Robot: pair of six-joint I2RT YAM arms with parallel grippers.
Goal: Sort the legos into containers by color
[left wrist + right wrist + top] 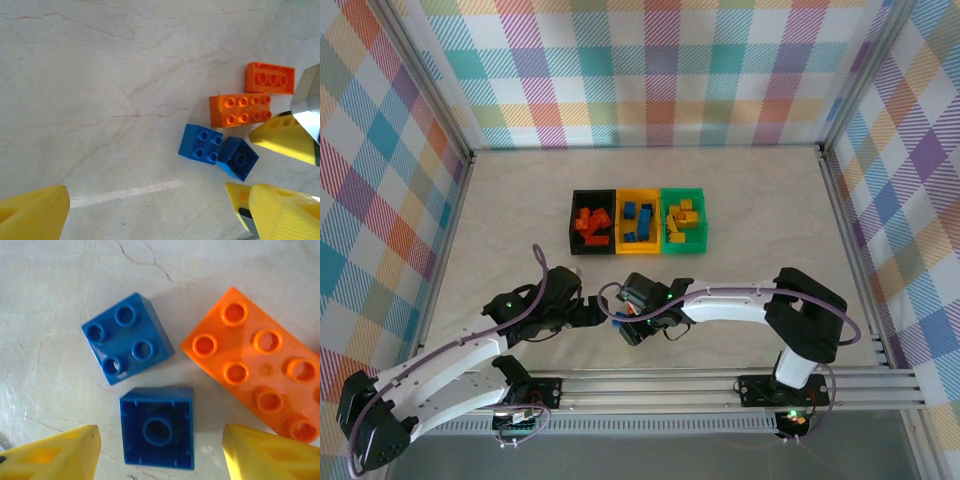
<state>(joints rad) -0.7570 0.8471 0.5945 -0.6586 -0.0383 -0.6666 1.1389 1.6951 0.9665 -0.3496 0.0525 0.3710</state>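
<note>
On the table lie a stud-up blue lego (127, 337) (201, 144), an overturned blue lego (158, 427) (238, 158) and an orange eight-stud lego (257, 367) (241, 109). An overturned orange lego (270, 77) lies just beyond them. My right gripper (160, 452) (632, 330) is open and straddles the overturned blue lego, with a gap on each side. My left gripper (160, 215) (588, 315) stands wide open just left of the group, over bare table. The black container (592, 193) holds orange legos, the yellow container (640, 193) blue ones and the green container (683, 192) yellow ones.
The three containers stand side by side at mid-table, beyond both grippers. A short whitish streak marks the table under my left gripper. An aluminium rail (720, 385) carries the arm bases at the near edge. Plaid walls enclose the table.
</note>
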